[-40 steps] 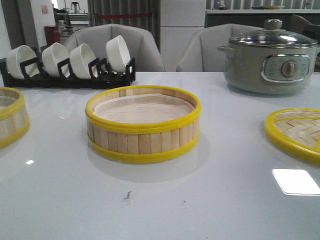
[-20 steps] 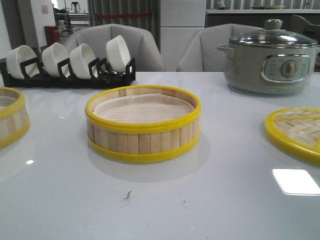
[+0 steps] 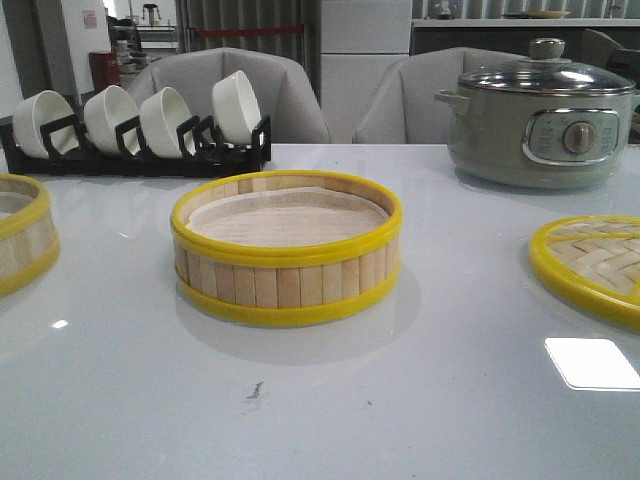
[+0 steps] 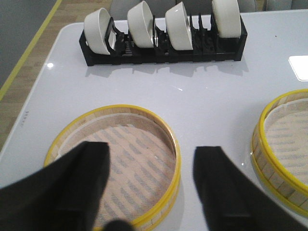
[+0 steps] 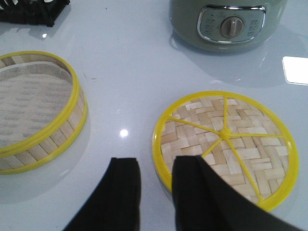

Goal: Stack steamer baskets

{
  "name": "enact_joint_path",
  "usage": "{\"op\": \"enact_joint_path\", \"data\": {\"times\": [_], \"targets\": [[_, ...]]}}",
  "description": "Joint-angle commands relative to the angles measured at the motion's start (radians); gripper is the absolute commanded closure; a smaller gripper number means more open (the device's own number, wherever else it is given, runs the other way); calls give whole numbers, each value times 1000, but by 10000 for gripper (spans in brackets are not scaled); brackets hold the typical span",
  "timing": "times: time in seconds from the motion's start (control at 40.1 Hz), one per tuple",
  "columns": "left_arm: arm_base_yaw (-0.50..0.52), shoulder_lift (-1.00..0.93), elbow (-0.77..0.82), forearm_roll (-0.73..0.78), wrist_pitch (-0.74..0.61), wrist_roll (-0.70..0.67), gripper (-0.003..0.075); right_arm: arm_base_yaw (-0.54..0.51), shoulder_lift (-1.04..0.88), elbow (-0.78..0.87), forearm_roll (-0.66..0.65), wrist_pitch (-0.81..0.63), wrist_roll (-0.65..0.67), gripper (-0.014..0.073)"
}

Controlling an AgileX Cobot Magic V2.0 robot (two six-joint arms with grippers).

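- A black rack [image 3: 135, 150] with four white bowls [image 3: 160, 120] on edge stands at the far left of the tabletop [image 3: 330, 400].
- At the left edge sits the left steamer basket [image 3: 22, 245], cut off in the front view; the left wrist view shows most of it, with a pale liner inside.
- The left gripper [image 4: 151, 166] hangs above that basket, released, its black fingers [image 4: 91, 163] spread wide and holding nothing.
- The middle steamer basket [image 3: 287, 250] rests flat at the centre of the tabletop, well apart from the left one, a liner across its inside.
- The right gripper [image 5: 156, 187] is released with a narrow gap, nothing between its fingers [image 5: 125, 187], over the tabletop at the near edge of the lid.
- The woven lid [image 3: 595, 265] with a yellow rim lies flat at the right.
- Behind it stands a grey-green electric pot [image 3: 540, 115] with a glass cover.
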Motion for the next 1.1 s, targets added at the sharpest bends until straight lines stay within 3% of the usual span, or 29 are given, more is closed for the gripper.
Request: {"op": "enact_joint_path", "data": {"times": [0.0,0.125,0.674,1.073], "targets": [[-5,36,-29,-45,-90,0,97,0,-4,-38,-7,-69,-11,286],[-9,127,-48,-103,-109,0,101,0,-4,-38,-7,-69,-11,286],[-86,589,-269,-98,-88,40,133,0,-4,-38,-7,-66,-11,286],[-86,762,-296,-94,-91,40,133,0,-4,-38,-7,-51,-11,286]]}}
